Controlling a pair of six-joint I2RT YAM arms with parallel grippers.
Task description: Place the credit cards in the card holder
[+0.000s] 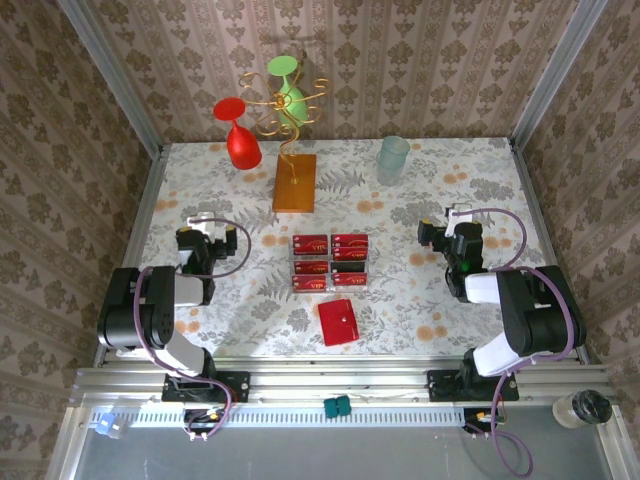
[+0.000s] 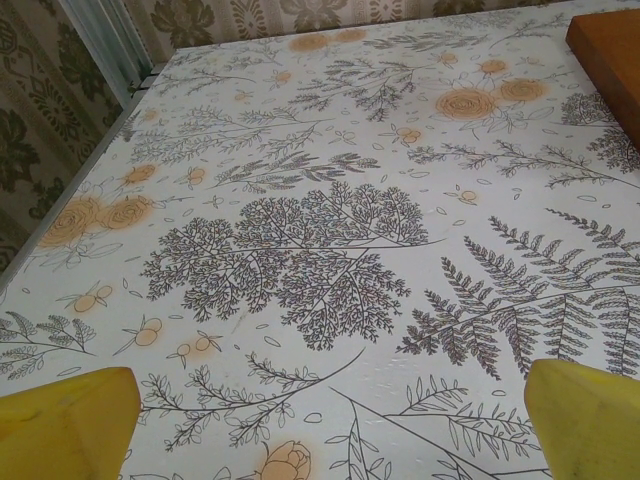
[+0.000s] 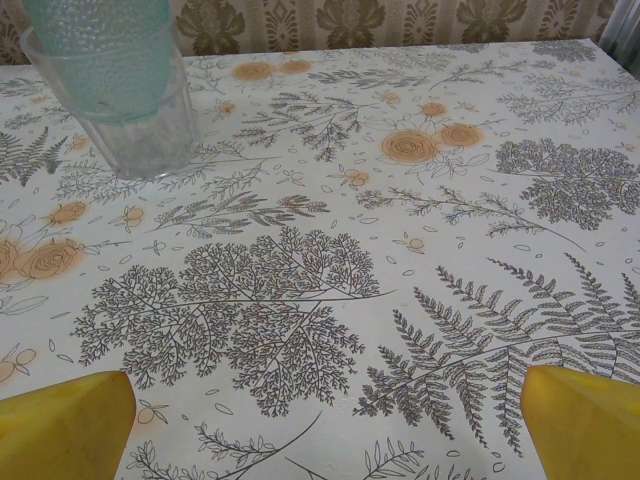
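Note:
Several red credit cards (image 1: 330, 260) with gold lettering lie in a neat grid of two columns at the middle of the floral table. The card holder (image 1: 338, 322), a plain red wallet with a small stud, lies shut just in front of them. My left gripper (image 1: 203, 228) hovers to the left of the cards, well apart from them. In its wrist view the left gripper (image 2: 325, 430) is open, yellow fingertips (image 2: 60, 425) wide apart over bare cloth. My right gripper (image 1: 452, 218) is to the right of the cards; the right gripper (image 3: 322, 425) is open too, with nothing between its fingers.
An orange-brown block (image 1: 294, 182) bearing a gold wire stand sits behind the cards, its corner (image 2: 610, 50) in the left wrist view. A red goblet (image 1: 240, 140) and a green goblet (image 1: 290, 90) hang on the wire. A clear tumbler (image 1: 393, 158) (image 3: 110, 90) stands back right.

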